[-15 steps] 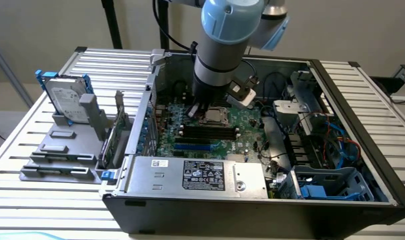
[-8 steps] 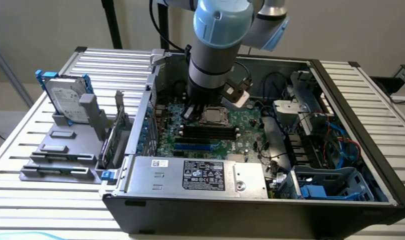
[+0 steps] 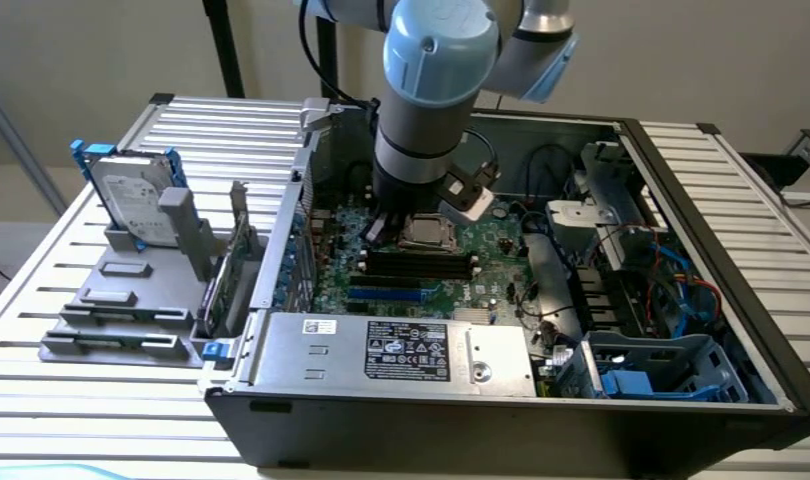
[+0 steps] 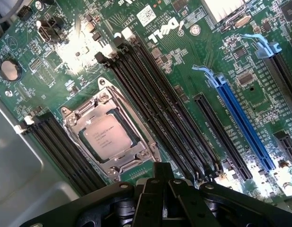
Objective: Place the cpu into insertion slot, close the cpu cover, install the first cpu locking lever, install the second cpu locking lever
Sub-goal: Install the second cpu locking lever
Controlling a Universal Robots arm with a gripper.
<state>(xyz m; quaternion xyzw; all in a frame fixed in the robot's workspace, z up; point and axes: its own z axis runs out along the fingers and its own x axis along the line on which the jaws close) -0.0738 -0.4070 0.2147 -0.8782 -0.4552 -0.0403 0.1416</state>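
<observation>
The cpu (image 4: 107,136) lies silvery face up in the insertion slot (image 4: 87,147) on the green motherboard (image 4: 193,52). The cpu cover (image 4: 76,121), a thin metal frame, lies flat around the chip's edges. How the locking levers stand I cannot tell. My gripper (image 4: 163,167) hovers above the board beside the socket and the black memory slots (image 4: 150,99), shut with nothing between its fingers. In the exterior view the gripper (image 3: 384,226) reaches down into the open case, just to the exterior view's left of the socket (image 3: 428,233).
A blue expansion slot (image 4: 240,118) runs beside the memory slots. The power supply (image 3: 392,350) sits at the case front, with cables and a blue drive cage (image 3: 659,365) at the exterior view's right. A hard drive (image 3: 132,195) stands on a grey rack outside the case.
</observation>
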